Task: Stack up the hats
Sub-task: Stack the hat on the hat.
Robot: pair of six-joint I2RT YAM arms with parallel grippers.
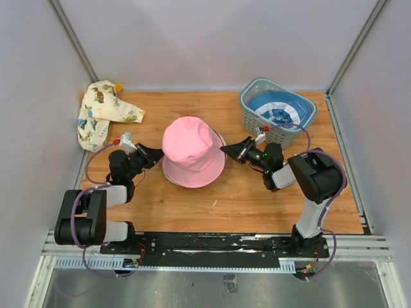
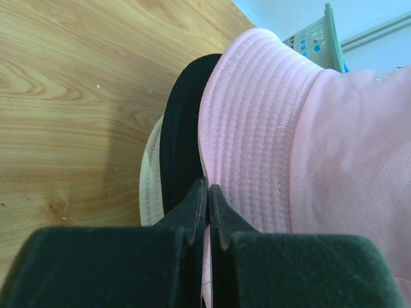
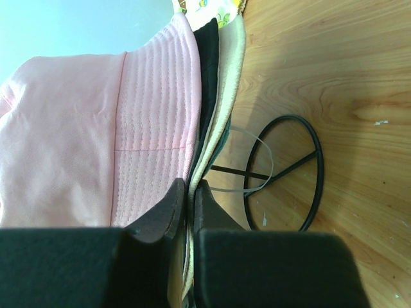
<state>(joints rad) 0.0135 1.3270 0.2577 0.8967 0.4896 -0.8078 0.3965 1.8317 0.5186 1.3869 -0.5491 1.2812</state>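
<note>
**Both grippers pinched shut at opposite brim edges of the stack: shear or slip risk**

Where: the pink hat (image 1: 191, 149) sits mid-desk on top of a black hat (image 2: 183, 128) and a cream hat (image 2: 151, 186), whose brims peek out under it. The teal-blue hat (image 1: 276, 108) lies in the basket (image 1: 257, 120) far right. The printed cloth (image 1: 103, 112) is crumpled at the far-left corner of the desk (image 1: 257, 199), well apart from the stack.

Grippers: the left gripper (image 2: 207, 199) is clenched, tips at the seam between the pink and black brims on the stack's left side. Cannot tell whether any fabric is trapped. The right gripper (image 3: 190, 189) is clenched on the right side, with a pale strip of cream brim running between its fingers. Cannot tell whether the pink or black layers are caught too.

Risks (judgement):
- The right grip looks to be on a lower layer, so a lift or pull there could drag the under-hats and tip or slide the pink one off.
- The brims are floppy, so fabric may slip out, or the stack may fold rather than move as one.
- If the arms pull apart, the layers shear and lose alignment.
- A black wire ring (image 3: 282, 117) with a white loop is the base of a stand under the stack, well below the right gripper, a possible snag.

Orientation: the pink hat is crown up, opening down on the stack. Its outline is near round with only a weak long axis, running roughly far to near in the top view.
</note>
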